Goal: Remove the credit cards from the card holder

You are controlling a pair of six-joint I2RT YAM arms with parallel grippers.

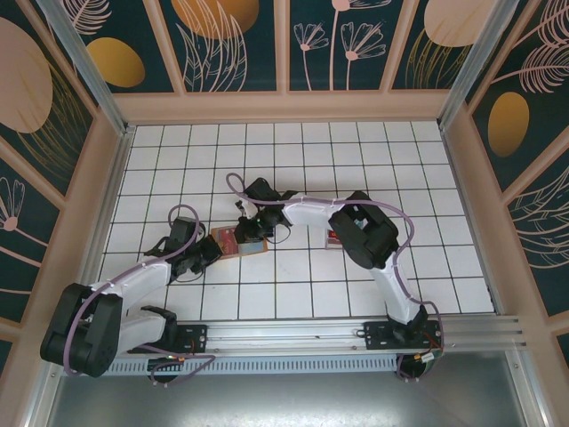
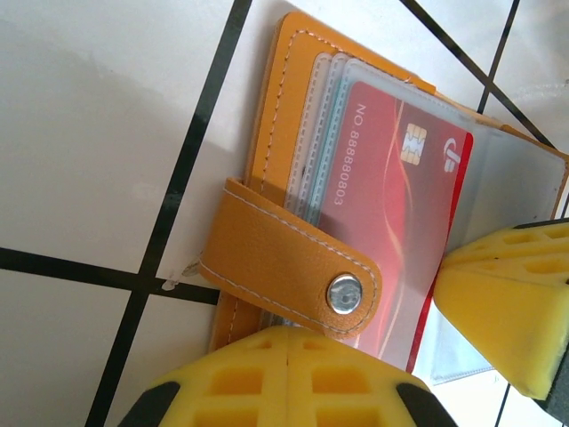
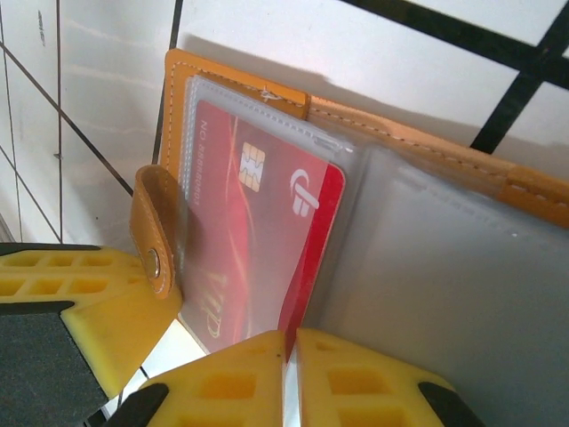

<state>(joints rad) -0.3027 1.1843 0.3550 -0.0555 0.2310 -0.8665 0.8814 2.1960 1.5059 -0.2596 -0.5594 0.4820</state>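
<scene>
The tan-orange card holder (image 1: 230, 242) lies open on the white tiled table. In the left wrist view the card holder (image 2: 274, 116) shows its snap strap (image 2: 284, 267) folded over the clear pockets. A red credit card (image 2: 391, 205) sits in the top pocket, with a teal-grey edge (image 2: 327, 142) under it. My left gripper (image 2: 298, 356) is shut, its tips against the holder's near edge below the strap. My right gripper (image 3: 290, 356) is slightly open at the lower edge of the red credit card (image 3: 249, 240), beside the holder's empty clear pockets (image 3: 444, 267).
A second reddish card (image 1: 333, 237) lies on the tiles, partly under the right arm. The right arm's yellow finger (image 2: 507, 302) stands close to the holder's right side. Wooden walls enclose the table on three sides.
</scene>
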